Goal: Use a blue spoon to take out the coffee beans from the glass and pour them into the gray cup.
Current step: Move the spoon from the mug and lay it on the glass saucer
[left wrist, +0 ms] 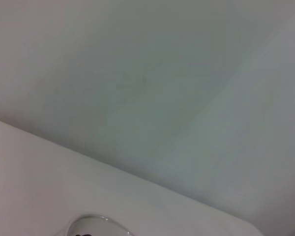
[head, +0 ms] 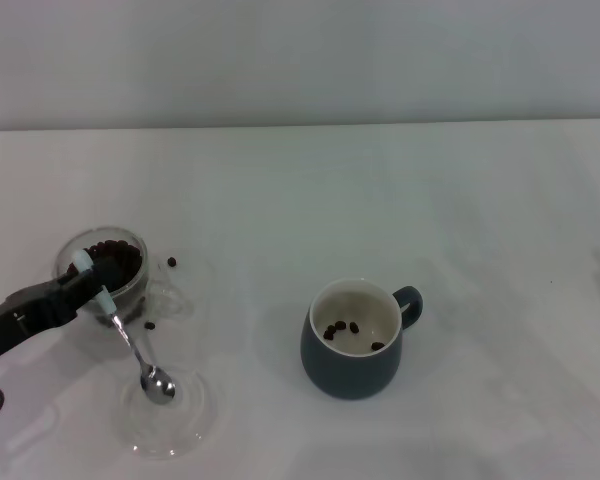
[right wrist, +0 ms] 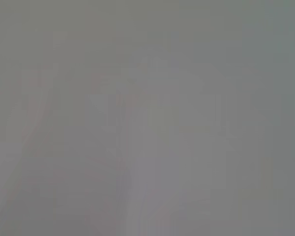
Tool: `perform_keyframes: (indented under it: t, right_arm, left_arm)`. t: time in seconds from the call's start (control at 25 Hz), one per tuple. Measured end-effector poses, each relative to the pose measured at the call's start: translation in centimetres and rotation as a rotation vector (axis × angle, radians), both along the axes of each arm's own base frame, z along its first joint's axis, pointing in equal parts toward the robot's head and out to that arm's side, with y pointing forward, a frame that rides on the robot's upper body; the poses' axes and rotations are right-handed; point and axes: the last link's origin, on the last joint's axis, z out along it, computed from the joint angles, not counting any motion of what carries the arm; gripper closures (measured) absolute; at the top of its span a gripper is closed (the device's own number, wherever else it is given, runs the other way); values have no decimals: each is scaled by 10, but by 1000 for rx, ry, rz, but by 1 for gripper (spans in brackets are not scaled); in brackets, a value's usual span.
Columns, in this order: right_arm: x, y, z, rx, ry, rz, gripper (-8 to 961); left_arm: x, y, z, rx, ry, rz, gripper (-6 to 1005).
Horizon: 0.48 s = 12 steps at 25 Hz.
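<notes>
Black and slim, the left arm reaches in from the lower left edge of the head view, angled up and to the right over the white table [head: 400, 190]. The left gripper [head: 92, 283] sits in front of the glass [head: 104, 262], which holds coffee beans [head: 115, 258], and it pinches the pale handle of the blue spoon [head: 130, 345]. The spoon slants down to the right, its metal bowl resting in a flat clear dish [head: 172, 425] at lower left. A few stray beans lie on the table by the glass. The gray cup [head: 355, 340] stands right of centre with several beans inside. The right arm is out of sight.
</notes>
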Motion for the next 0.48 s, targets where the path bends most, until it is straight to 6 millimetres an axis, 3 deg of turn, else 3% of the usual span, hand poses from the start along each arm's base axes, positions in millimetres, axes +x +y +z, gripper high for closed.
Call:
perform_keyframes:
  t: [0.48]
  right_arm:
    - [1, 2, 4, 9, 37, -4, 559]
  left_arm:
    - [1, 0, -9, -40, 24, -13, 867]
